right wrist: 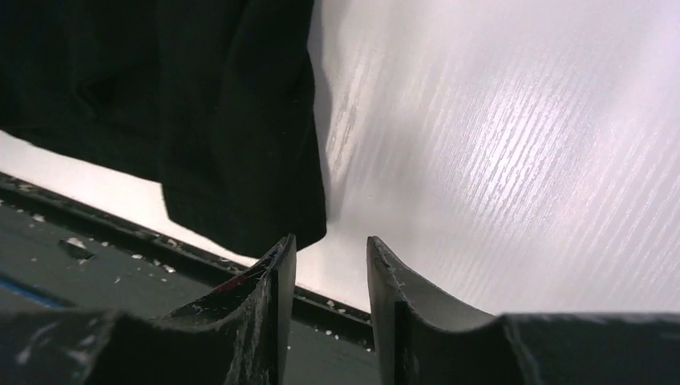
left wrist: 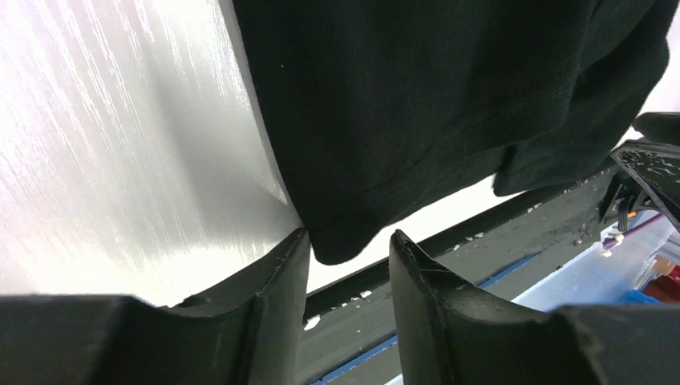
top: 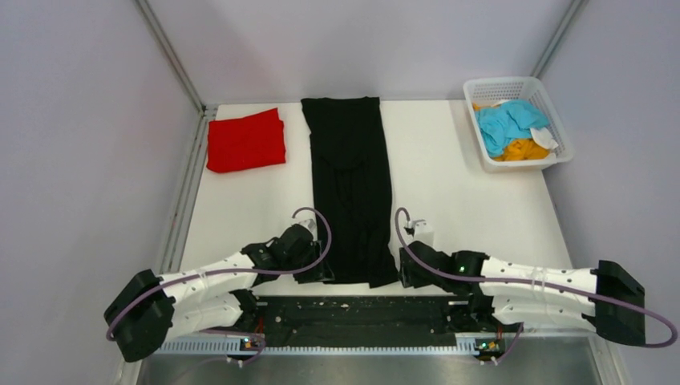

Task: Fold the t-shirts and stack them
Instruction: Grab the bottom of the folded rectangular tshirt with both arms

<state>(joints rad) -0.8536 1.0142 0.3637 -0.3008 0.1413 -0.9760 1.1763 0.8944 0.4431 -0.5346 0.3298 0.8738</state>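
Bright overhead light; streaky glare on table; foreground soft.

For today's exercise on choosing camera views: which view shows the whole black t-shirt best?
The top external view: it shows the black t-shirt laid out full length, as a long strip on the table. The left wrist view shows only its near left corner, the right wrist view only its near right corner.

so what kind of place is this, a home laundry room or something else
Most likely a robotics lab test cell, not a home: a white table boxed in by blank panel walls, a left arm and right arm mounted at its near edge, and staged laundry, a black t-shirt and a white basket.
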